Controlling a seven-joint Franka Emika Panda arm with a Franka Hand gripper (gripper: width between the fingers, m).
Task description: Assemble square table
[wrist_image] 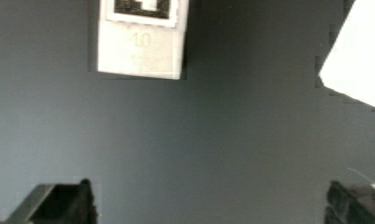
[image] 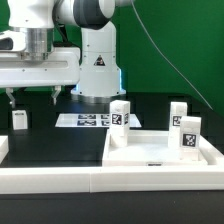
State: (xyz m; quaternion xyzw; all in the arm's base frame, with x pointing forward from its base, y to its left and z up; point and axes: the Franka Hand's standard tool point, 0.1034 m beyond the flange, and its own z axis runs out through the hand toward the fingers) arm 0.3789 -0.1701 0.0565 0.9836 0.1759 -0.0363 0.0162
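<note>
**Claw wide over bare table; tabletop and legs apart from it**

The claw (image: 31, 97) hangs with fingers spread wide, gripping nothing. One leg (image: 19, 119) lies just below it, toward the exterior view's left. The square tabletop (image: 160, 154) lies well apart, toward the right, with three more legs (image: 120, 114) standing on it. The table surface (image: 55, 145) is black; a green wall (image: 170, 40) stands behind. The wrist view alone shows the near leg (wrist_image: 139, 38) ahead of the dark fingertips (wrist_image: 59, 202), not touching them.

White tabletop (image: 160, 150) lies flat on the surface, rim up. Three tagged legs (image: 120, 114) stand on it. A fourth leg (image: 19, 120) lies well apart, at the exterior view's left.
</note>
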